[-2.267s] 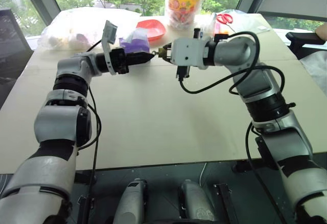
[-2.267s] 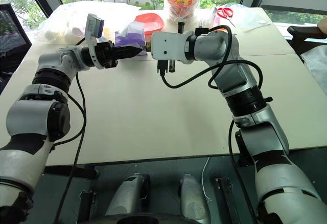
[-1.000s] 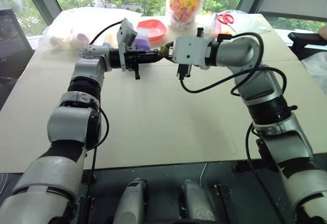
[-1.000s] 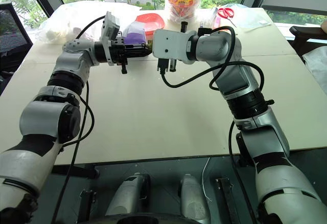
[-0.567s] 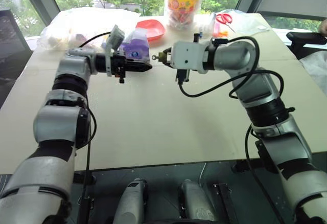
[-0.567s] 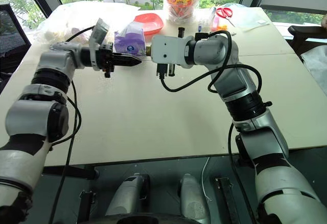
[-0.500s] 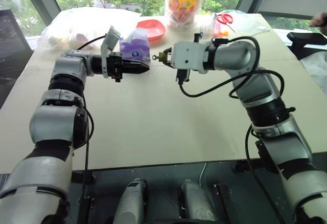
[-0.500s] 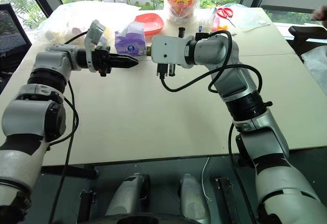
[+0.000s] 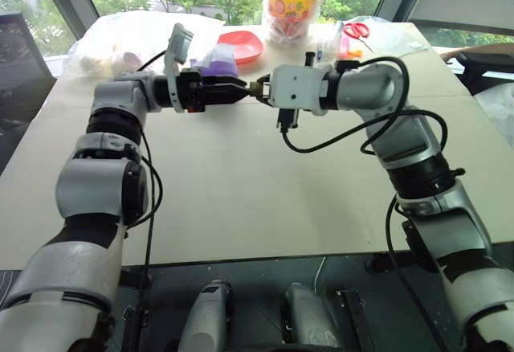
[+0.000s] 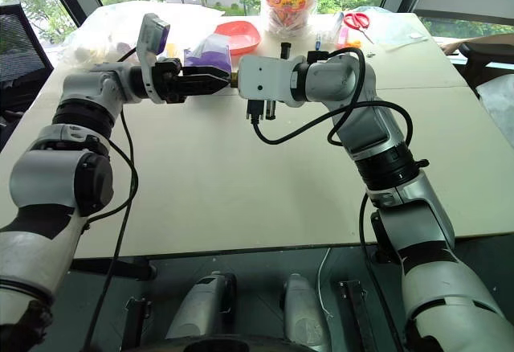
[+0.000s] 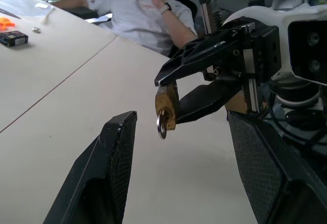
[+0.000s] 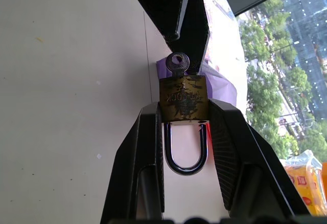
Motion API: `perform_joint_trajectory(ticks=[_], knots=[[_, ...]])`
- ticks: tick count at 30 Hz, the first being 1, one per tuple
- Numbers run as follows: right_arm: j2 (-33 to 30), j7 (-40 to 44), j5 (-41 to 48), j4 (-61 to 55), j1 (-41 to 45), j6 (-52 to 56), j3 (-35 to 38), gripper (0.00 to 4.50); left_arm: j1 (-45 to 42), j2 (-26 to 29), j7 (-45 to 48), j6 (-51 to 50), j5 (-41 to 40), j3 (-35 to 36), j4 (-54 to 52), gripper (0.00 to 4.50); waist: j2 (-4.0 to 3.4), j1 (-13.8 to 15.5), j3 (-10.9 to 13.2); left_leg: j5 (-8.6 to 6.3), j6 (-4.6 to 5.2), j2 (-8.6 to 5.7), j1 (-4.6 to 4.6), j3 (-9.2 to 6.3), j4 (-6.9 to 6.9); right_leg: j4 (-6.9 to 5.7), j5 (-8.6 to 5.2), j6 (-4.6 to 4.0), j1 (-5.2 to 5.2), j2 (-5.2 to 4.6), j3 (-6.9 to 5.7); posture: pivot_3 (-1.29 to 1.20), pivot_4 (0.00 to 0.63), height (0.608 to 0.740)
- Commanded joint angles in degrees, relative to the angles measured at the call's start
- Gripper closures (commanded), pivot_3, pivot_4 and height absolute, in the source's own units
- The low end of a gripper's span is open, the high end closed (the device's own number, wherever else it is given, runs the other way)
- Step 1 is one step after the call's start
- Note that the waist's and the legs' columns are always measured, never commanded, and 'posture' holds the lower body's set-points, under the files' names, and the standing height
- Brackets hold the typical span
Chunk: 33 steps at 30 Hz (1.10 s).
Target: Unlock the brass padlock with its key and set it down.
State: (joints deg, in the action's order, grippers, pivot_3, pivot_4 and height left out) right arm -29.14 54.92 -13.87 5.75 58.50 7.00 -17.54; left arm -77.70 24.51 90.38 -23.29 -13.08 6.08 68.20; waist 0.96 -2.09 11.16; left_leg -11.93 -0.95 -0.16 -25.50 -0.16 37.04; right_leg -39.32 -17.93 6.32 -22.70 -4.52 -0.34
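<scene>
Upper left of centre in your head view: left gripper point(image 9: 238, 92) level, fingers spread, nothing pinched. Just right of it, the brass padlock point(image 12: 184, 99) sits clamped between the right gripper's point(image 12: 185, 114) fingers, above the table point(image 9: 241, 191). The key point(image 12: 178, 63) stands in the lock, pointing at the left fingertips; contact unclear.

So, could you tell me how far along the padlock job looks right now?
Done: the key sits in the brass padlock, which the right gripper clamps above the table. In hand: the left gripper is open facing the key, not gripping it. Left: the shackle has popped open, so only setting the padlock down.
</scene>
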Motion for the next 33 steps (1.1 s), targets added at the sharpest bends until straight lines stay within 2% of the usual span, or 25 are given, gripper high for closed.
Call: perform_joint_trajectory(ticks=[1,4,5,7,12,13,24,31,32,33], knots=[[0.02,-0.47,0.42,-3.18,1.34,-0.27,0.76,3.81,-2.33,-0.62,-1.17,0.70,-0.84,1.49,0.47,1.60,0.00,-0.05,0.00,0.00,0.00,0.00,0.00,0.00,0.00,0.00,0.00,0.00,0.00,0.01,0.00,0.00,0.150,0.740],[0.15,-0.64,0.33,-3.51,1.30,0.05,0.76,3.81,-2.82,-1.49,-1.56,0.66,-0.75,1.69,1.06,1.60,0.00,-0.25,0.00,0.00,0.00,-0.01,0.00,0.00,-0.01,0.00,0.00,0.00,-0.01,0.02,0.00,0.00,0.150,0.740],[0.19,-0.73,0.29,-3.66,1.26,0.17,0.78,3.81,-2.92,-1.81,-1.80,0.73,-0.65,1.67,1.28,1.84,0.00,-0.24,0.00,0.00,0.00,-0.01,0.00,0.00,-0.01,0.00,0.00,0.00,-0.02,0.02,0.00,0.00,0.150,0.740],[0.26,-0.89,0.21,-3.85,1.21,0.37,0.79,3.81,-3.06,-2.09,-1.98,0.69,-0.57,1.68,1.58,2.38,0.00,-0.22,0.00,0.00,0.00,-0.01,0.00,0.00,-0.01,0.00,0.00,0.00,-0.01,0.02,0.00,0.00,0.150,0.740],[0.26,-0.99,0.08,-4.25,1.04,0.77,0.86,3.81,-3.61,-2.18,-2.09,0.18,-0.99,2.35,1.97,4.28,0.00,-0.24,0.00,0.00,0.00,-0.01,-0.01,0.00,-0.01,-0.01,0.00,0.00,-0.02,0.02,0.00,0.00,0.150,0.740],[0.24,-1.01,0.07,-4.32,1.00,0.82,0.86,3.81,-3.64,-2.18,-2.00,0.19,-0.85,2.43,2.00,4.47,0.00,-0.24,0.00,0.00,0.00,-0.01,0.00,0.01,-0.01,-0.01,0.00,0.00,-0.02,0.02,0.00,0.00,0.150,0.740],[0.35,-1.27,0.18,-3.72,0.86,1.09,1.19,3.81,-2.30,-0.58,0.24,0.83,0.57,1.51,1.69,4.47,0.00,-0.19,0.00,0.00,0.00,-0.01,0.00,0.01,0.00,-0.01,0.00,0.00,-0.01,0.02,0.00,0.00,0.150,0.740],[-1.80,-1.41,0.53,-6.13,-0.21,5.15,3.29,0.31,-1.93,-0.52,0.93,0.82,0.76,1.48,1.43,4.50,0.00,-0.11,0.00,0.00,0.00,-0.01,0.00,0.01,0.00,-0.01,0.00,0.00,-0.01,0.01,0.00,0.00,0.150,0.740],[-2.80,-0.81,1.37,-7.65,-1.00,7.61,4.53,0.07,-1.90,-0.45,0.99,0.85,0.83,1.50,1.43,4.50,0.00,0.01,0.00,0.00,0.00,0.00,-0.01,0.00,0.00,-0.01,0.00,0.00,-0.01,0.01,0.00,0.00,0.150,0.740],[-3.15,-0.26,3.94,-10.07,-1.99,13.32,7.24,0.07,-1.88,-0.28,1.23,0.86,0.88,1.53,1.46,4.50,0.00,0.19,0.00,0.00,0.00,0.00,-0.01,0.00,0.00,0.00,0.00,0.00,-0.01,0.01,0.00,0.00,0.150,0.740]])
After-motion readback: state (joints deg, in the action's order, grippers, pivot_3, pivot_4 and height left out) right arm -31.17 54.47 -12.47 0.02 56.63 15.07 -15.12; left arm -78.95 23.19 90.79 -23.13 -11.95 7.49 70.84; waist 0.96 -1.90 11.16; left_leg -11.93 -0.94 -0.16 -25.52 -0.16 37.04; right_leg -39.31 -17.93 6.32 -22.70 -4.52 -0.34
